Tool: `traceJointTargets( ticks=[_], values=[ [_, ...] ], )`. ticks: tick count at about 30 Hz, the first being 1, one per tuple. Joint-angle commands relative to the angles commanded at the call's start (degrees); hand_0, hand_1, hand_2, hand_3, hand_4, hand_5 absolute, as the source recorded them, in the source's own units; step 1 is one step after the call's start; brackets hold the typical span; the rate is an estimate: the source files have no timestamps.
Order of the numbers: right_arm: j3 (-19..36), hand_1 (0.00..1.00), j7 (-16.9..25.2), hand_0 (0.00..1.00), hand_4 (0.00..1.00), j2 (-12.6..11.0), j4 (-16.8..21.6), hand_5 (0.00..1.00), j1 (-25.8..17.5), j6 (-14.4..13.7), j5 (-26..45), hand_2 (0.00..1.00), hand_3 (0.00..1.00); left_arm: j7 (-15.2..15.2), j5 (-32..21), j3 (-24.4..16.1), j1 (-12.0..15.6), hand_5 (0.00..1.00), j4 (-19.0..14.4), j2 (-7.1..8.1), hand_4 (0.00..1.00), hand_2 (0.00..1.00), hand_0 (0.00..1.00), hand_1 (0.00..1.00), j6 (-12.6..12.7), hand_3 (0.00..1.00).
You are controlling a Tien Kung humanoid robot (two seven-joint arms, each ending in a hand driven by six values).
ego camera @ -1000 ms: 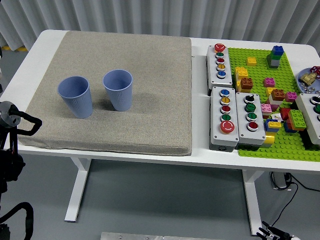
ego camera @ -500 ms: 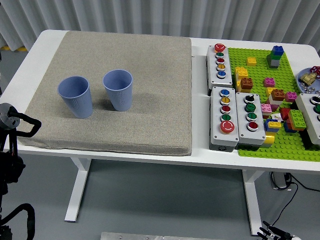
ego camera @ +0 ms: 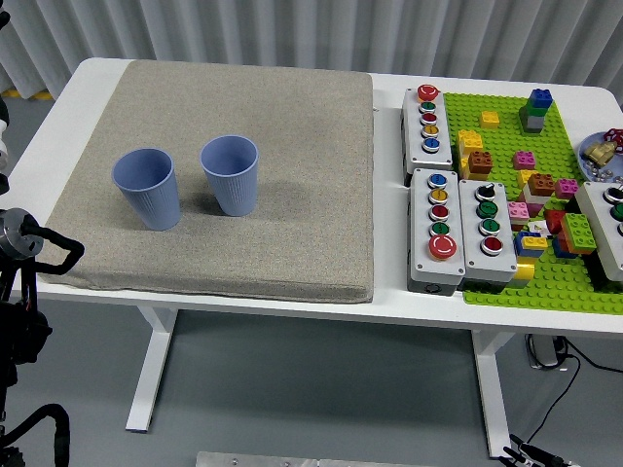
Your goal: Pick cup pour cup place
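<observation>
Standing upright side by side on the grey mat [ego camera: 243,175], two blue cups [ego camera: 147,188] are seen untouched, while the left arm [ego camera: 24,258] is parked beside the mat's near-left corner, its finger position impossible to tell.

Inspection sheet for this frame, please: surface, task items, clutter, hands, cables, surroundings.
Surface: white table; grey mat covers its left part.
Job's things: two blue cups, left cup and right cup, upright on the mat, side by side, apart; contents cannot be told.
Clutter: three button boxes; green baseplate with loose bricks; a further box and a dish cut off at the right edge.
Hands: left arm low at the left edge, off the table, fingers unclear; right hand's fingertips seen at the bottom edge, lower right.
Cables: black cable on the floor, lower right.
Surroundings: grey curtain behind; grey floor.
</observation>
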Motion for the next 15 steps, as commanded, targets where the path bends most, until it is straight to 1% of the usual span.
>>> traceJointTargets(
  ticks=[15],
  values=[
    [0.03, 0.693, 0.11, 0.765, 0.227, -0.09, 0.0, 0.155, -0.05, 0.01, -0.04, 0.731, 0.616, -0.16, 0.25, -0.22, 0.16, 0.998, -0.22, 0.04, 0.797, 0.784, 0.712, 0.718, -0.11, 0.803]
  ],
)
